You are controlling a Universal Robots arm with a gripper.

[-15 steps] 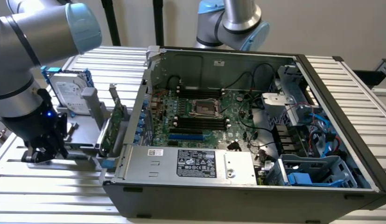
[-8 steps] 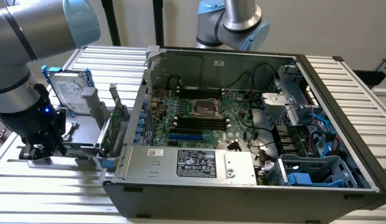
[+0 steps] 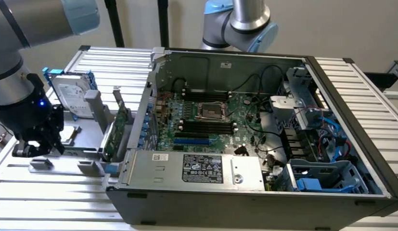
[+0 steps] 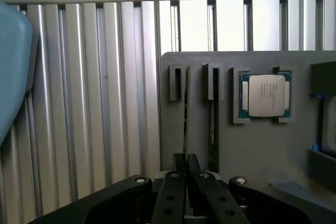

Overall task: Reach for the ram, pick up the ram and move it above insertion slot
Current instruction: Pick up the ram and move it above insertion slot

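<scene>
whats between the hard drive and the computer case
In the exterior view, a green expansion card stands on edge between the hard drive and the computer case.

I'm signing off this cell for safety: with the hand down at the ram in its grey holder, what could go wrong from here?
1. The hand is shut but not holding the ram; if gripped by its thin edge alone, the ram might tilt or slip when raised.
2. The green expansion card and the case wall stand between the holder and the insertion slot; a low carry could strike them.
</scene>
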